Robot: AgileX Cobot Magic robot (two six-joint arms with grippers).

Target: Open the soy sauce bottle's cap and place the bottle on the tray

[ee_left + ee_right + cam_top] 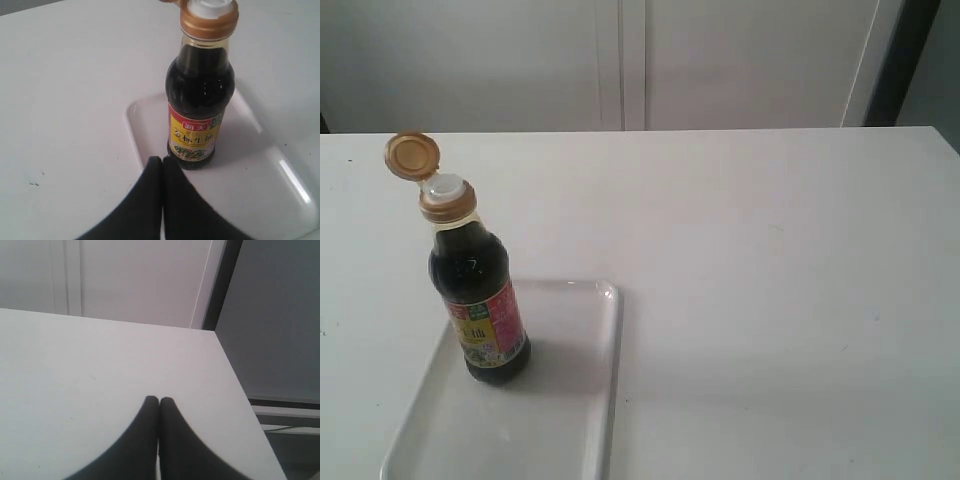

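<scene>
Bottle: we see the bottle (pixel 480 300) standing upright on the tray (pixel 570 420), on the half farther from the exterior camera and toward that view's left edge. Near-black liquid fills it up to the neck. The pink, yellow and green label faces the left wrist camera (pixel 194 137).

Cap: the cap (pixel 412 155) is flipped open, hanging back on its hinge to the left of the neck in the exterior view. The white spout (pixel 446 186) is exposed inside the golden-brown collar (pixel 448 205). In the left wrist view we catch only a sliver of the cap at the frame edge; the spout (pixel 210 6) and collar (pixel 209 22) are plain.

Tray: glossy white, lying flat on the table (pixel 770 280). Its near end runs out of the exterior frame. Only the bottle stands on it.

Left gripper: the left gripper (pixel 162 161) has its black fingers pressed together, holding nothing. The tips sit well short of the bottle and the tray.

Right gripper: the right gripper (pixel 159 401) also has its fingers pressed together, empty, over bare table (pixel 100 390) near a table corner, well apart from the bottle.

Exterior view: we see neither arm in it.
</scene>
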